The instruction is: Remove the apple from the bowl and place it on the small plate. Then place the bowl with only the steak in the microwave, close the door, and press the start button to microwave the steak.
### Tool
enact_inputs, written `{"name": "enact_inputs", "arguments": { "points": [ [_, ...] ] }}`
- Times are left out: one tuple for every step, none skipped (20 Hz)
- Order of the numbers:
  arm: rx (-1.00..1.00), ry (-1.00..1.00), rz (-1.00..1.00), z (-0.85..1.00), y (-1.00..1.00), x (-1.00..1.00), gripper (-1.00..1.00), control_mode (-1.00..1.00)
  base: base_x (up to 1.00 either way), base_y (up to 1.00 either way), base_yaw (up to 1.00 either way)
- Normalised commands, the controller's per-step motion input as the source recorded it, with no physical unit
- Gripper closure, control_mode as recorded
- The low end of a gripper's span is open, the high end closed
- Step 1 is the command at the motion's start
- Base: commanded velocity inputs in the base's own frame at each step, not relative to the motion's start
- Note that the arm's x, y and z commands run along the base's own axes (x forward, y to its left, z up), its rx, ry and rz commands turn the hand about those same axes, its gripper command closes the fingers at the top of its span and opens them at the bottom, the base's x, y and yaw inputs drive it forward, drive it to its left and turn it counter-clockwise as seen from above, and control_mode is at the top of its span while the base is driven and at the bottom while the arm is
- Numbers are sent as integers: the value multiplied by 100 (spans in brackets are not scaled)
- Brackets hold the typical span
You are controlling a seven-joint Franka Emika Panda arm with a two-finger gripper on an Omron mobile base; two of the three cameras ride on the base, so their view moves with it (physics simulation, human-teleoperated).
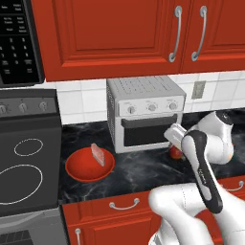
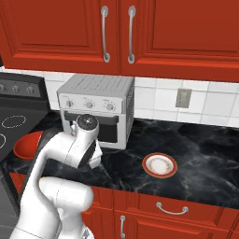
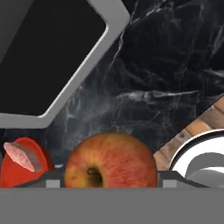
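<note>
One apple (image 3: 111, 159) sits between my fingers, low centre of the hand view; my gripper (image 3: 111, 181) appears clamped on it.
Firm, smooth and round, it can slip, so I hold across its widest part. At lower left, the hand view shows the bowl (image 3: 24, 164) holding only steak (image 3: 22, 156); the right base view shows the small plate (image 2: 159, 165) bare, centre right.

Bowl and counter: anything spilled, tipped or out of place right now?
Nothing stands out. The bowl sits level on the counter holding just the steak, the apple is out of it between the gripper's tips, and the small plate lies flat, bare.
</note>
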Motion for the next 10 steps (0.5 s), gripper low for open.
{"name": "enact_inputs", "arguments": {
  "points": [
    [7,23,-20,0,-100,0,100,-100,0,0,0],
    [9,21,-21,0,-100,0,100,-100,0,0,0],
    [11,18,-21,-4,-100,0,100,-100,0,0,0],
    [10,21,-17,0,-100,1,100,-100,0,0,0],
    [10,21,-18,0,-100,0,100,-100,0,0,0],
    [11,22,-22,-1,-100,0,100,-100,0,0,0],
    [10,20,-25,-6,-100,0,100,-100,0,0,0],
    [9,20,-24,-1,-100,0,100,-100,0,0,0],
    [7,23,-24,-1,-100,2,100,-100,0,0,0],
    [6,25,-24,-2,-100,8,100,-100,0,0,0]
  ]
}}
